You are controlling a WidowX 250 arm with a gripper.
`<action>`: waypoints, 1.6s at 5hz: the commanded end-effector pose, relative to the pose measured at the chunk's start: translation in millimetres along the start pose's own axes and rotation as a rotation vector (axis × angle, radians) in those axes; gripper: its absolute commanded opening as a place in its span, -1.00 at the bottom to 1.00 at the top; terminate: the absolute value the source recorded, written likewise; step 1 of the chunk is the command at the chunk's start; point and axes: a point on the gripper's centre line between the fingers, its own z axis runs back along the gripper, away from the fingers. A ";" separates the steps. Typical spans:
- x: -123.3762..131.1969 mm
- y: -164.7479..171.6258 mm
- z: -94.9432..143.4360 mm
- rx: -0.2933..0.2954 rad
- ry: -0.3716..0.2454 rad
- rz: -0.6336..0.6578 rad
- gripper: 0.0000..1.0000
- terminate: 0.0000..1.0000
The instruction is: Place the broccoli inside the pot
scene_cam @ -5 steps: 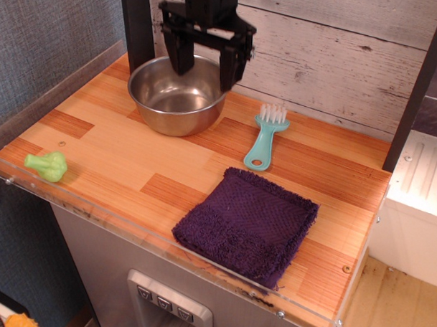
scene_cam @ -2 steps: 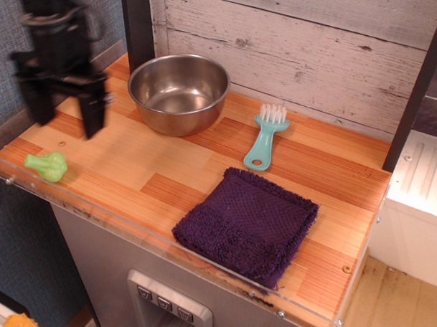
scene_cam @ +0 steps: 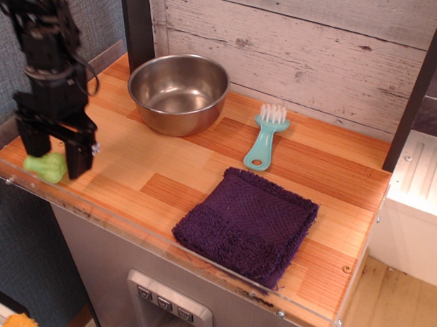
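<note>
The light green broccoli [scene_cam: 49, 168] lies on the wooden counter at its front left corner. My black gripper [scene_cam: 51, 155] is open and stands right over it, one finger on each side of the floret. The gripper hides part of the broccoli, and I cannot tell whether the fingers touch it. The pot [scene_cam: 178, 92], a shiny steel bowl, stands empty at the back left of the counter, well apart from the gripper.
A teal brush [scene_cam: 264, 139] with white bristles lies to the right of the pot. A folded purple towel [scene_cam: 246, 223] lies at the front middle. A clear plastic lip [scene_cam: 151, 234] runs along the counter's front edge. A white wooden wall stands behind.
The gripper has swung from above the pot to the left, then come down and forward over the broccoli. The broccoli, pot, brush and towel have not moved.
</note>
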 end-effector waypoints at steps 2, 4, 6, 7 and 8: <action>14.7 6.1 -2.4 0.004 0.010 -0.021 -1.00 -1.00; 11.9 -3.1 13.2 0.006 -0.036 -0.021 1.00 -1.00; 2.6 -13.5 20.5 -0.011 -0.040 -0.028 1.00 -1.00; -4.8 -12.7 17.9 -0.030 -0.031 -0.014 1.00 -1.00; -8.0 -10.9 12.0 -0.049 -0.012 -0.006 1.00 -1.00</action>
